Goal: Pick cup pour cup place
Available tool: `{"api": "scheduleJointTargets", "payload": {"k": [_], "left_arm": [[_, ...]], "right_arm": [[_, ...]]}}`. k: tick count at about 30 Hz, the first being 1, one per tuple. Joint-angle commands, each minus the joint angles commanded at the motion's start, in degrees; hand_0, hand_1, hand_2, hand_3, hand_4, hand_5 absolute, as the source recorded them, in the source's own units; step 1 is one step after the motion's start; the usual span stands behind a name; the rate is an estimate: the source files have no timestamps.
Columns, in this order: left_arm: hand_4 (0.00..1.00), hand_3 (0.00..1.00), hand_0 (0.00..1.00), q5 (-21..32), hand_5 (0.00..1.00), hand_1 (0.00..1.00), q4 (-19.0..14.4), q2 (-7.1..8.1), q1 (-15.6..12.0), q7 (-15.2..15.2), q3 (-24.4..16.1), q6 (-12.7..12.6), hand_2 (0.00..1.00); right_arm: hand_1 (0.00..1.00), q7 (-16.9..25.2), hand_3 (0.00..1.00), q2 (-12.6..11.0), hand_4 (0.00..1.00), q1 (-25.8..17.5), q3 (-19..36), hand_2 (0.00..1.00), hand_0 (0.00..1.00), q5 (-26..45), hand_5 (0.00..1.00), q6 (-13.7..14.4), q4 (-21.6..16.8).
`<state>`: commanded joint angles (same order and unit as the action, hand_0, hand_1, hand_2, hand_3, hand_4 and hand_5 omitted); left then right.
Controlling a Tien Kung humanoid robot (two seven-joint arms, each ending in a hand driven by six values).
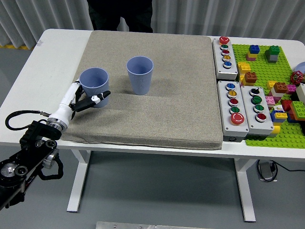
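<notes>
My left hand (85, 101) sits at seven o'clock of the near ribbed blue cup (94, 87), fingers spread, gripping nothing. I'd wrap mid-wall, squeeze gently, lift level toward the second cup (140, 75).

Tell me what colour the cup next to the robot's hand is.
Light blue-purple, with a ribbed wall; the cup shows clearly in the head view, matching the second cup.
</notes>
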<state>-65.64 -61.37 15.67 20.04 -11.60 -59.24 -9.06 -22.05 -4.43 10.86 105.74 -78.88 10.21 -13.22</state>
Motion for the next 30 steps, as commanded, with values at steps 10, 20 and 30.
{"api": "scheduleJointTargets", "payload": {"k": [10,20,30], "left_arm": [[0.964,0.991,0.784,0.98,0.398,0.786,0.30,-0.40,0.34,-0.40,0.55,-2.46,0.967],[0.889,0.807,0.655,0.44,0.290,0.684,0.04,-0.65,-0.10,-0.13,1.11,-2.57,0.821],[0.850,0.729,0.573,1.71,0.251,0.607,0.60,-1.03,-0.19,-0.98,1.49,-5.20,0.718]], "right_arm": [[0.660,0.00,0.621,-0.03,0.012,0.22,-0.12,0.612,0.693,0.15,0.464,0.06,0.00],[0.661,-0.04,0.620,-0.03,0.012,0.11,0.00,0.612,0.693,-0.12,0.462,0.02,0.00],[0.661,-0.15,0.620,0.01,0.012,0.06,0.05,0.612,0.693,-0.38,0.462,-0.01,-0.02]]}}
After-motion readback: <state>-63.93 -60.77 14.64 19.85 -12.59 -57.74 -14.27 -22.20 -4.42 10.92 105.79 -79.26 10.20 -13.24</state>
